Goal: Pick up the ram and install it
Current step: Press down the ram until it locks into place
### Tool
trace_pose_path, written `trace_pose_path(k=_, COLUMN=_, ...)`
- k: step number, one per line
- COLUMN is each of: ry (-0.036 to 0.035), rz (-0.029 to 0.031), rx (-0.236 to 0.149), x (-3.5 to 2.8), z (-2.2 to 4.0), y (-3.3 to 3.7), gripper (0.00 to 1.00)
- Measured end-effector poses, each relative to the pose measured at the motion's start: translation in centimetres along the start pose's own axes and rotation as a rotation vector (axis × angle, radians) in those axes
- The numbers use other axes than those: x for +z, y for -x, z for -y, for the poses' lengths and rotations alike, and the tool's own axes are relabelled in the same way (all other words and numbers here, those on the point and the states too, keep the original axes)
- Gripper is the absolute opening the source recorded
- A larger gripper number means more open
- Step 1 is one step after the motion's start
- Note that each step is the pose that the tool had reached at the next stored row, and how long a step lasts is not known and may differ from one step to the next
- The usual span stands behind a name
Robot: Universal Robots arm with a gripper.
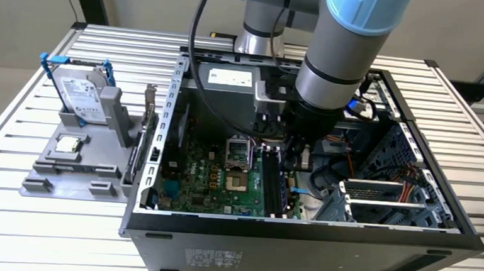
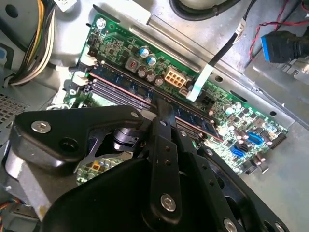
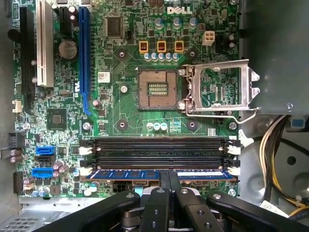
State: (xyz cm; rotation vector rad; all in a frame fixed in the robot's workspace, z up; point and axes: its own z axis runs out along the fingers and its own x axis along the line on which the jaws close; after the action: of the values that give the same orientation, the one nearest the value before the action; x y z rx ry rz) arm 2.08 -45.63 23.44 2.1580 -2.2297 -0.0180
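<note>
Claw (image 3: 169,186) fingers pinched on the ram (image 3: 130,174) at mid-length, its long axis running along the outermost slot, lower centre of frame.

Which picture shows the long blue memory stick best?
The first wrist view: the thin blue-green ram stick lies lengthwise in the outermost black slot, gripper at its middle. The second wrist view shows it slanted, partly hidden; the exterior view hardly shows it.
</note>
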Motion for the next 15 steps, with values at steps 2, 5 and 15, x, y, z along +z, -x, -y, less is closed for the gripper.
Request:
trace_pose_path(k=2, ry=-0.0003, rz=-0.0002, rx=-0.011, x=0.06, z=0.00, y=-0.03, gripper=0.00)
trace_pose_path(k=5, ry=-0.0005, rz=-0.0008, rx=-0.023, x=0.37, z=0.04, y=-0.04, gripper=0.00)
trace_pose_path(k=15, ry=-0.0005, rz=-0.0017, rx=-0.031, x=1.08, z=0.07, y=-0.03, gripper=0.00)
